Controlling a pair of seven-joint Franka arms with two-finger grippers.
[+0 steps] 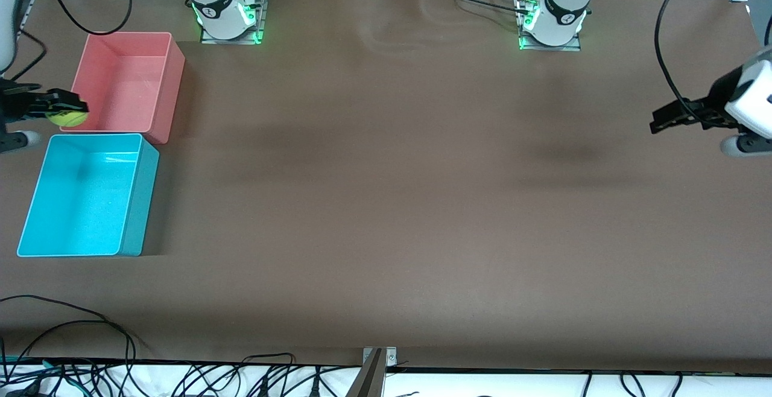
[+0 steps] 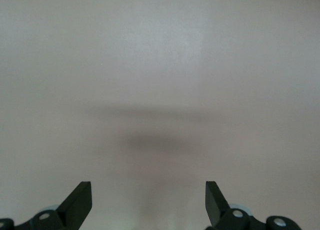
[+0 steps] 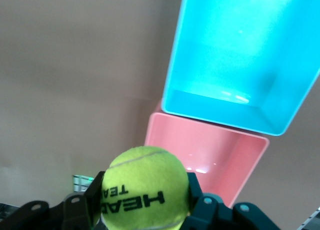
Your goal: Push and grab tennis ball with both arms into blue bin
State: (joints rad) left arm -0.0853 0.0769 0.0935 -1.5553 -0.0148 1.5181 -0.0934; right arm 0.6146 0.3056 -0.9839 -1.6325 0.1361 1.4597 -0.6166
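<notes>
My right gripper is shut on the yellow-green tennis ball, holding it in the air over the corner of the pink bin that borders the blue bin. In the right wrist view the ball with its dark logo fills the space between the two fingers, and both the blue bin and the pink bin lie below. My left gripper hangs open over bare table at the left arm's end, nothing between its fingers.
The blue bin lies nearer the front camera than the pink bin, both at the right arm's end of the brown table. Cables run along the table's front edge. Both arm bases with green lights stand at the table's back edge.
</notes>
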